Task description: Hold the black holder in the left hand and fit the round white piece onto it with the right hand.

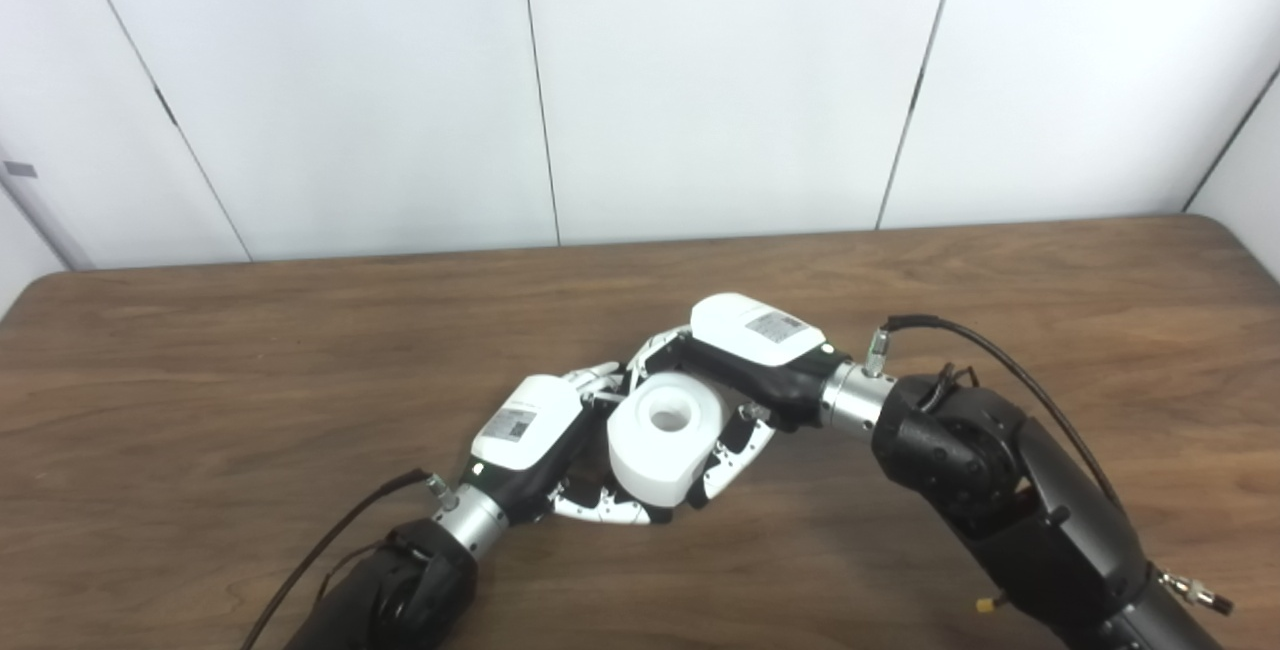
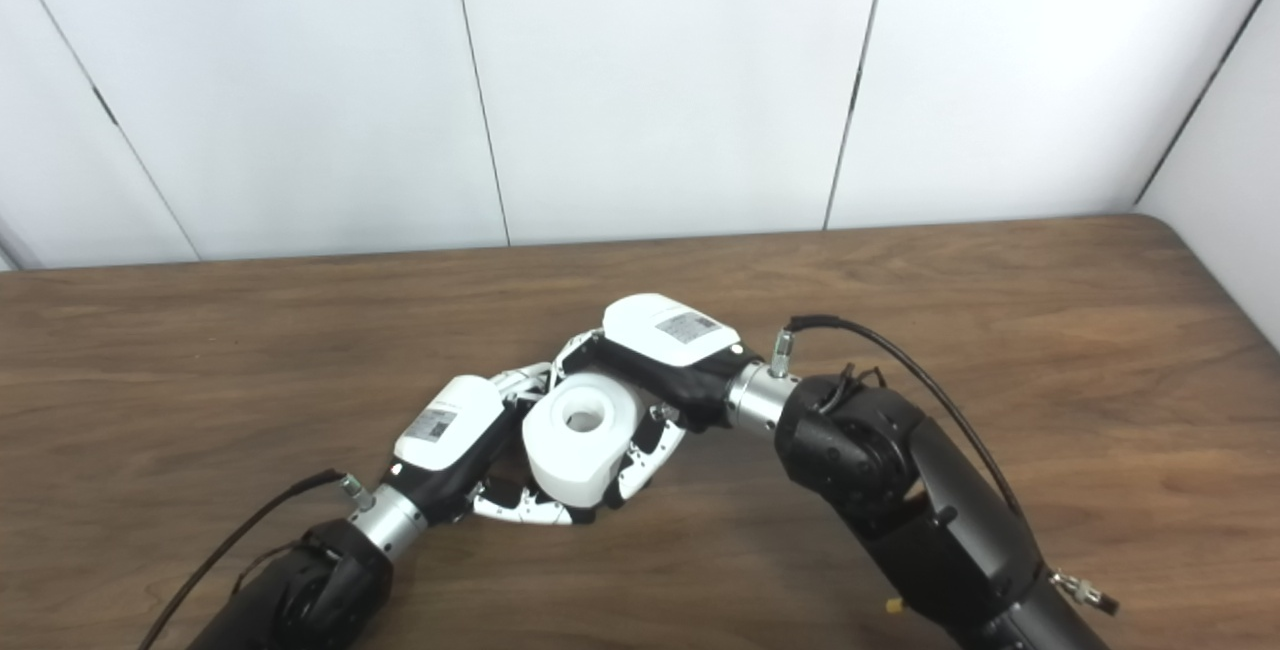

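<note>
Meeting at table centre, both hands are bunched around one white part.

Left arm (image 1: 400, 580): comes in from the bottom-left, black forearm, cable looping off the wrist. Left hand (image 1: 528, 435) sits low over the wooden table (image 1: 200, 410), white back plate up, QR-type label visible. Its fingers (image 1: 600, 510) curl under and along the lower-left side of the round white piece (image 1: 665, 440), in contact with it. Can't see the palm side. Black holder: not identifiable in either view; whatever the left hand has under the white part is hidden, so I can't tell whether it has a grip on anything or is just cupped against the piece.

Round white piece: short thick cylinder with a centre bore (image 2: 581, 417), bore facing up and slightly toward the camera, tilted. It's wedged between the two hands, just above the tabletop; contact with the table can't be confirmed.

Right hand (image 1: 757, 345): comes in from the right, back plate up and also labelled. Fingers (image 1: 735, 450) wrap down the right side of the piece, thumb side over the top-rear edge near the left hand's fingertips. Closed onto the white piece, holding it.

Right arm (image 1: 1010, 490): black, elbow bent, entering from the bottom-right corner, cable arcing over the wrist joint.

Background: plain white wall panels (image 2: 650, 80).
</note>
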Robot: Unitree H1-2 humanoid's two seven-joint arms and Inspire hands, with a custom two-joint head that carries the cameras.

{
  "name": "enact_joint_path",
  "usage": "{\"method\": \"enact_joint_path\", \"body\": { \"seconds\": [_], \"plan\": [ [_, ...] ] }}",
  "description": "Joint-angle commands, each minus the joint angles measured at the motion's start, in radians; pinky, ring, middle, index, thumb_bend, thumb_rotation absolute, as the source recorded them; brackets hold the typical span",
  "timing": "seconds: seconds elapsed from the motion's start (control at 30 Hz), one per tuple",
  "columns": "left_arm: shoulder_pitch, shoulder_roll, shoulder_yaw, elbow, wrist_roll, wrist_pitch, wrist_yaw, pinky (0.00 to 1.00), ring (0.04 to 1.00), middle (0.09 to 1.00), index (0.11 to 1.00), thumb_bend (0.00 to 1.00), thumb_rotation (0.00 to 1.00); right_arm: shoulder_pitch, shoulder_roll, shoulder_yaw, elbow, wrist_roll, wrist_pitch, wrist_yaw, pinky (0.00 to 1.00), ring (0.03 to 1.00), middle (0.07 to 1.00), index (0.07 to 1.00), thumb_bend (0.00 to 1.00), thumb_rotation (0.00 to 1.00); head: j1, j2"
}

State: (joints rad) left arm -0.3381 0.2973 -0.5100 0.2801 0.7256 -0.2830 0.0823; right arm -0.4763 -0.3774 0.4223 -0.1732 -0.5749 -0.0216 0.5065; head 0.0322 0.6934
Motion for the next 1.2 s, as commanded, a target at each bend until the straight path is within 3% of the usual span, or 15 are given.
{"method": "enact_joint_path", "body": {
  "seconds": [0.0, 0.43, 0.83, 1.1, 1.17],
  "plan": [
    [0.073, -0.010, -0.060, 0.058, 0.043, 0.060, -0.105, 0.85, 0.902, 0.831, 0.482, 0.52, 0.06, -0.001, 0.001, 0.016, 0.015, -0.008, -0.008, 0.019, 0.62, 0.748, 0.726, 0.479, 0.52, 0.13, 0.000, 0.001],
    [0.071, -0.010, -0.062, 0.061, 0.048, 0.065, -0.102, 0.84, 0.896, 0.832, 0.482, 0.52, 0.06, -0.008, 0.014, 0.015, 0.035, -0.008, -0.002, 0.014, 0.65, 0.763, 0.734, 0.479, 0.52, 0.13, 0.005, -0.003],
    [0.071, -0.008, -0.059, 0.064, 0.043, 0.061, -0.097, 0.84, 0.889, 0.828, 0.482, 0.52, 0.06, -0.099, 0.006, -0.087, -0.055, 0.074, 0.074, 0.057, 0.65, 0.768, 0.747, 0.479, 0.52, 0.13, 0.001, -0.003],
    [0.066, -0.007, -0.061, 0.068, 0.046, 0.056, -0.092, 0.83, 0.883, 0.824, 0.482, 0.52, 0.06, -0.097, -0.013, -0.091, -0.065, 0.069, 0.101, 0.089, 0.65, 0.753, 0.750, 0.490, 0.52, 0.14, 0.003, 0.000],
    [0.066, -0.005, -0.062, 0.068, 0.050, 0.056, -0.091, 0.83, 0.882, 0.823, 0.482, 0.52, 0.06, -0.094, -0.020, -0.085, -0.078, 0.054, 0.128, 0.111, 0.65, 0.773, 0.820, 0.844, 0.84, 0.22, 0.001, -0.004]
  ]
}}
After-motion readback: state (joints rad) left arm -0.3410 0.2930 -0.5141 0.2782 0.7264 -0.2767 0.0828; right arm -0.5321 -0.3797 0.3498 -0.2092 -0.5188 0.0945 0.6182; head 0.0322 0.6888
